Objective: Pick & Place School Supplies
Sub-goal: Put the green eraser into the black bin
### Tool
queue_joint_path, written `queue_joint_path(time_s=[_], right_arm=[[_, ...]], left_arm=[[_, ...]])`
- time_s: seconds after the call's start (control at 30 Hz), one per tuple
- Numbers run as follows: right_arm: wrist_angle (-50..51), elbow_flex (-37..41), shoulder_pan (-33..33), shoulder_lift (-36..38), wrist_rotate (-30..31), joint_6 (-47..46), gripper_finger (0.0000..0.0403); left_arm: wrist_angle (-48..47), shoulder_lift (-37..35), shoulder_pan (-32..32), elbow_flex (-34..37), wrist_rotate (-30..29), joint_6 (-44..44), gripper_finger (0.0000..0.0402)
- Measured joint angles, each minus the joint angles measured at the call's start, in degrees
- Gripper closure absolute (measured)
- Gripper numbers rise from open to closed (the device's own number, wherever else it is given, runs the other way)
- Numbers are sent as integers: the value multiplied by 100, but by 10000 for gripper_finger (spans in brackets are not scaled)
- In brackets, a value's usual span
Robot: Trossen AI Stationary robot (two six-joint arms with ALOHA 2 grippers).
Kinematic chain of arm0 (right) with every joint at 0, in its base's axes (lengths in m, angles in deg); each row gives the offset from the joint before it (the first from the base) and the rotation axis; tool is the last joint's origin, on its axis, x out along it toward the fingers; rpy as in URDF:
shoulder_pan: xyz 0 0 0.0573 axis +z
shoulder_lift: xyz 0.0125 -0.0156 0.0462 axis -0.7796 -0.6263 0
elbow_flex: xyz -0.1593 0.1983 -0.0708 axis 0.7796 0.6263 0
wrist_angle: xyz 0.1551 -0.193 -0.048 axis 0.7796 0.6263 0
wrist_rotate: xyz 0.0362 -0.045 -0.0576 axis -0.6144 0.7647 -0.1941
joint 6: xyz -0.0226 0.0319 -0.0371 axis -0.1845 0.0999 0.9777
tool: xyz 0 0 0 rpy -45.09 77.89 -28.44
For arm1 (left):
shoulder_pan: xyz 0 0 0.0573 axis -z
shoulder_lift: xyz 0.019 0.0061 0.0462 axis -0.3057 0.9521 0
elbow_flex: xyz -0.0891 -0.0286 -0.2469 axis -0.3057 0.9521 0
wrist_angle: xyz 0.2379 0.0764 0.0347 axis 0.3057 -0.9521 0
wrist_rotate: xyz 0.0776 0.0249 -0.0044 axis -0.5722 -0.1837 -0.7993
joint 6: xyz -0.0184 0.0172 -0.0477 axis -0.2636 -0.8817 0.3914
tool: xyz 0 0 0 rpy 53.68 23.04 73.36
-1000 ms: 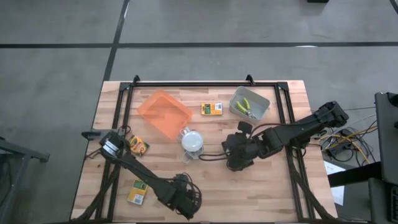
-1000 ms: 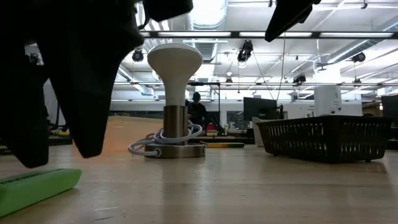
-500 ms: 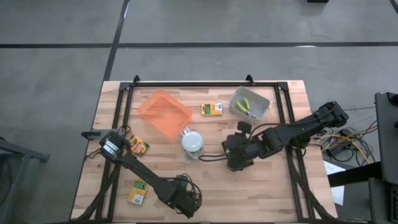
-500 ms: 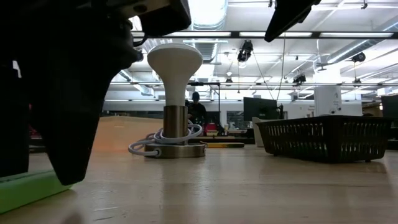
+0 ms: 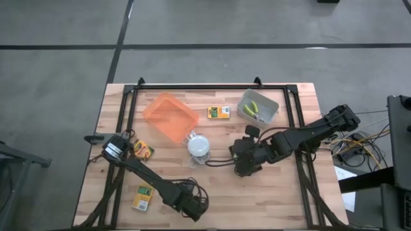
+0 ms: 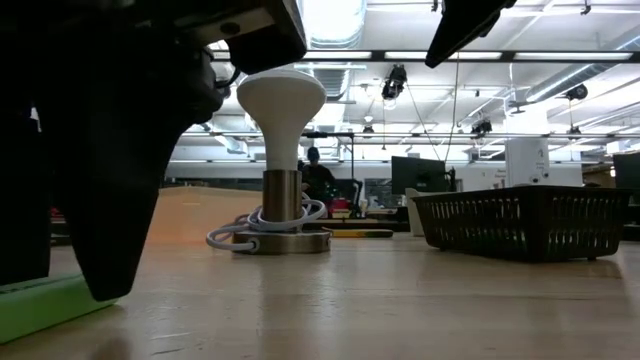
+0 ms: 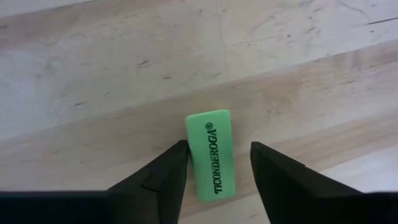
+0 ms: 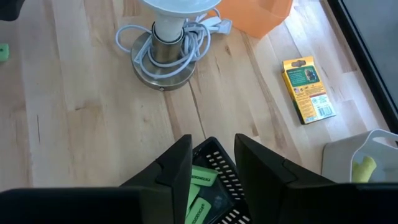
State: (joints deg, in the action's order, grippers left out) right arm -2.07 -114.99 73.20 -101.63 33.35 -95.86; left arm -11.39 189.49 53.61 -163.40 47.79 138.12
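The left hand (image 7: 214, 163) was lowered near the front edge of the counter (image 5: 276, 192), its fingers (image 7: 163, 177) held apart on either side of a green eraser (image 7: 211, 154) lying flat on the wood, one finger at the eraser's edge. The right hand (image 8: 212, 163) was held over a black basket (image 8: 214, 180) with green erasers (image 8: 200, 177) inside, fingers apart, nothing gripped. A yellow-and-green box (image 8: 308, 90) lay near a grey tray (image 5: 258, 106).

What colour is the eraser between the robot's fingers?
Bright green eraser with black lettering; left wrist view shows it best.
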Motion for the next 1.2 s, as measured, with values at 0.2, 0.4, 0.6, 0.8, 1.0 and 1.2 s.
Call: queue_joint_path(time_s=[0.2, 0.4, 0.6, 0.8, 1.0, 1.2], right_arm=[[-4, 0, 0, -2, 0, -2, 284], [-7, 0, 0, -2, 0, -2, 292], [-9, 0, 0, -2, 0, -2, 292], [-11, 2, 0, -2, 0, -2, 289], [-13, 7, 0, -2, -2, -2, 296], [-22, 7, 15, -2, -19, -3, 296]], left_arm=[[-105, 8, -10, -17, 61, 3, 272], [-123, -5, -8, -17, 73, 19, 316], [-207, -107, -8, -15, 62, 18, 321], [-464, -272, -6, 0, 91, 17, 321], [-509, -448, -21, -2, 56, -50, 321], [-554, -931, -25, -2, -516, -441, 321]])
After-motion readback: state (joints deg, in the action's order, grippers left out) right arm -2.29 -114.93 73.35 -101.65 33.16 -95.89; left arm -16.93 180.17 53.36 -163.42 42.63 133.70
